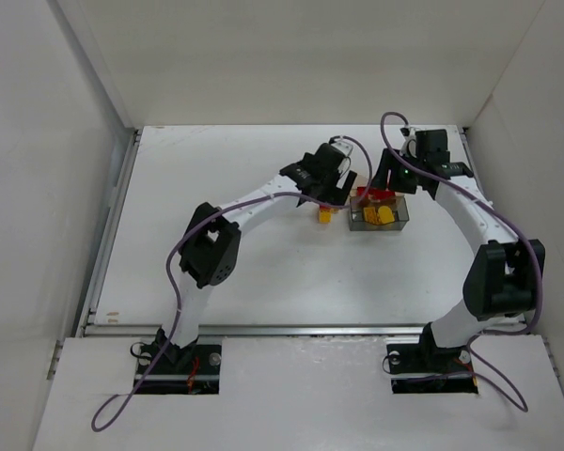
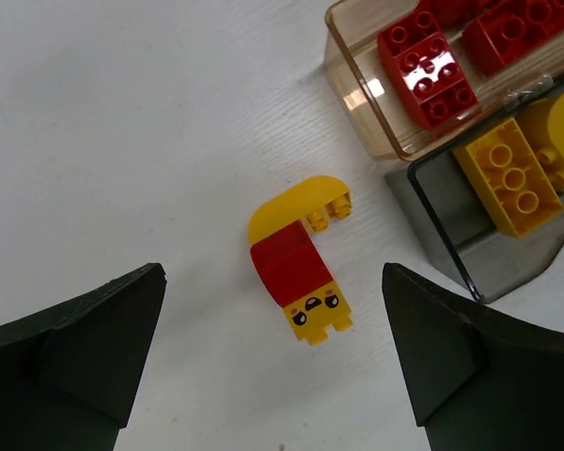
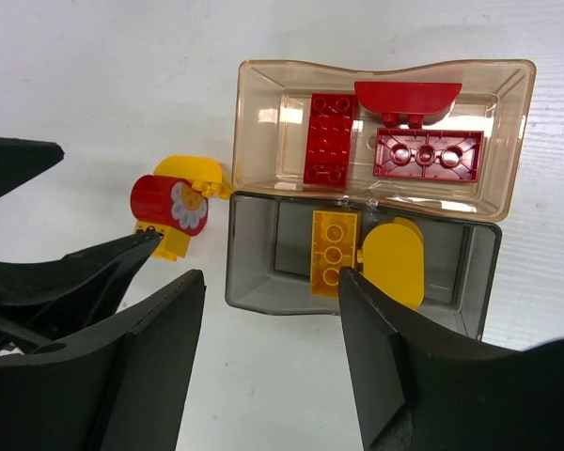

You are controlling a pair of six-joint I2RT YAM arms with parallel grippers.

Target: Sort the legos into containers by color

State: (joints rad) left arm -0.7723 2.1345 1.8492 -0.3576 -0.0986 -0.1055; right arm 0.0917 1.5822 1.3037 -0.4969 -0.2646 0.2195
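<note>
**One two-colour stack outside the trays, both my grippers empty**

One joined stack (image 2: pixel 296 268) of red and yellow pieces lies on its side on the white table (image 2: pixel 122 113), just beside the corner where the tan tray (image 2: pixel 357 85) meets the grey tray (image 2: pixel 442 225). My left gripper (image 2: pixel 273 268) hangs above it with its fingers spread wide on either side, holding nothing. My right gripper (image 3: pixel 271 277) hovers over the near wall of the grey tray, also spread and empty. Three red bricks (image 3: pixel 329 136) sit in the tan tray and two yellow bricks (image 3: pixel 334 249) in the grey one, so by my reading the sort is nearly done, with this stack the last piece.

The trouble is that the stack belongs to neither tray as it stands. If I drop it in whole, one colour ends up in the wrong tray. Its red middle looks rounded, so if I squeeze across that curve the stack could roll or squirt out sideways. My right-hand finger would come down close to the grey tray's wall and could shove both trays. In the overhead view my two wrists crowd the same patch of table. If both grippers reach to pull the stack apart, they could knock each other.
</note>
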